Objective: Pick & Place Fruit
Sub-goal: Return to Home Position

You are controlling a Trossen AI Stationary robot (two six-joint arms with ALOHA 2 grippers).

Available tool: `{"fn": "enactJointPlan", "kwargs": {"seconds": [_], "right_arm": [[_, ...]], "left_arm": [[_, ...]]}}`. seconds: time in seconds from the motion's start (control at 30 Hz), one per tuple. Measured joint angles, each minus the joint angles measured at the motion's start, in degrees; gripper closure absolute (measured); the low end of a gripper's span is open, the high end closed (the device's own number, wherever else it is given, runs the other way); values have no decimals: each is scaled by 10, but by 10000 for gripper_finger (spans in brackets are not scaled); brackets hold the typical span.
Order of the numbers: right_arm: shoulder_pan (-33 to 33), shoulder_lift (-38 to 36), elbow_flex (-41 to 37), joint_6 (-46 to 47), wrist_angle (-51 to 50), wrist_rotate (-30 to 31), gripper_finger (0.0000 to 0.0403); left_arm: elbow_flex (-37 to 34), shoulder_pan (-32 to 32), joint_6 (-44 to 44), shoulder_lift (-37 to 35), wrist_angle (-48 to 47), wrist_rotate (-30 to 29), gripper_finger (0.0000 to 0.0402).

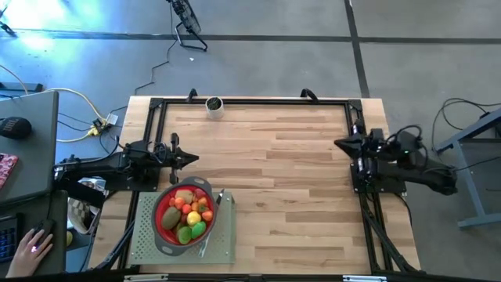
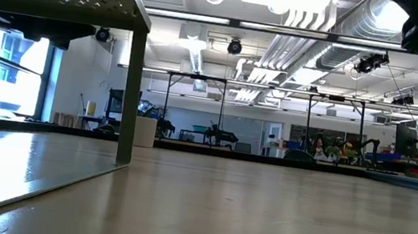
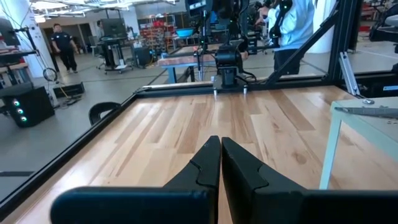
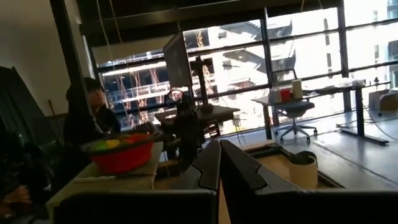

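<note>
All the fruit (image 1: 188, 211) is piled in the red strainer (image 1: 160, 227), a mix of orange, red, yellow, green and brown. The strainer sits on the grey perforated shelf (image 1: 149, 239) at the near left corner of the table (image 1: 290, 180). A slim grey knife (image 1: 221, 197) lies on the shelf just beside it.

The left gripper (image 1: 190, 159) hangs just past the strainer's far side, pointing across the table, jaws closed with nothing in them. The right gripper (image 1: 338, 143) is well apart at the right edge, pointing inward, jaws also closed and empty. A small round container (image 1: 213, 106) stands at the far edge.
</note>
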Motion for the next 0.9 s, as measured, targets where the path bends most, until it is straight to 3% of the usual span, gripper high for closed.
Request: {"fn": "enactJointPlan", "kwargs": {"seconds": [0.2, 0.43, 0.7, 0.9], "right_arm": [[0, -7, -94, 2, 82, -60, 400], [0, -8, -192, 8, 184, -70, 400], [0, -6, -200, -13, 185, -73, 400], [0, -5, -200, -10, 114, -28, 400]], "left_arm": [[0, 0, 4, 0, -5, -2, 392], [0, 0, 5, 0, -7, -2, 392], [-1, 0, 19, 0, -6, -21, 392], [-1, 0, 31, 0, -9, -26, 392]]}}
